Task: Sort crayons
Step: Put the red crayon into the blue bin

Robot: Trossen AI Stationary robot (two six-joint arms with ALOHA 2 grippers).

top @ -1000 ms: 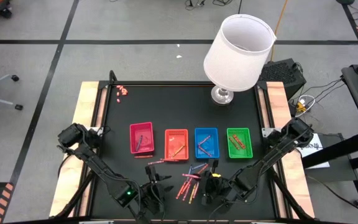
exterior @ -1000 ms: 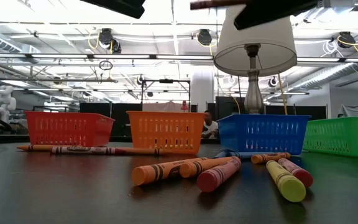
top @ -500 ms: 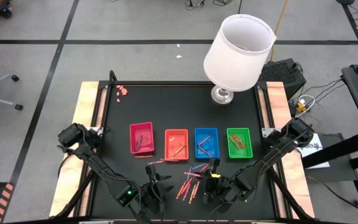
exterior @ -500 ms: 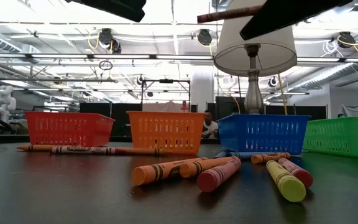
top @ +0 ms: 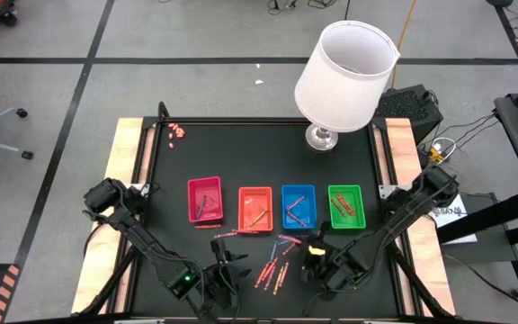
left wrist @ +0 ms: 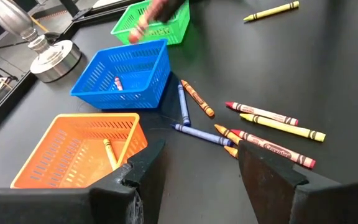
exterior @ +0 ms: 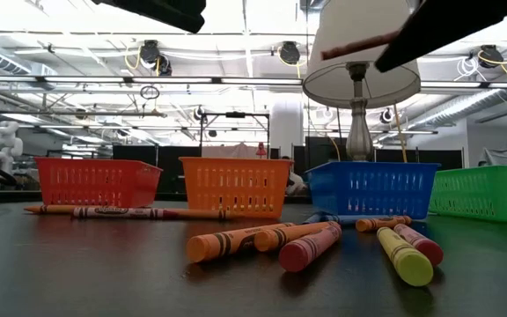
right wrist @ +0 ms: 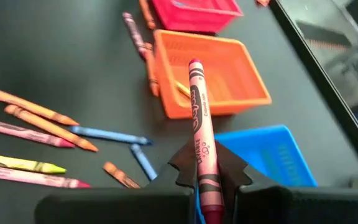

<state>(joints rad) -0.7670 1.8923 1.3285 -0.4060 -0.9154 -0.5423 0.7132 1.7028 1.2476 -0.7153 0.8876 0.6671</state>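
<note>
Several crayons [top: 275, 265] lie loose on the black table, in front of four trays: red [top: 205, 200], orange [top: 255, 209], blue [top: 299, 206] and green [top: 346, 205]. Each tray has crayons in it. My right gripper [top: 317, 241] hovers near the blue tray's near edge, shut on a pink-red crayon [right wrist: 199, 124]. In the low view this crayon [exterior: 357, 45] hangs high above the table. My left gripper [left wrist: 197, 180] stands open just left of the loose crayons [left wrist: 260, 124], with nothing between its fingers. My right gripper pinches the pink-red crayon between its two fingers near its pointed tip. The crayon lies along the fingers and sticks out ahead of them, its blunt end pointing toward the trays. It is lifted clear of the table, tilted slightly.
A lamp with a white shade [top: 344, 72] stands on its metal base [top: 320, 137] at the far right of the table. A cluster of tiny pink bits [top: 177, 131] lies at the far left corner. Two crayons [exterior: 121, 211] lie before the red tray.
My right gripper has carried the pink-red crayon a little toward the table's far edge, nearer the blue and green trays, and has tipped as it went. The crayon stays clear of the table. The loose crayons have kept their places.
</note>
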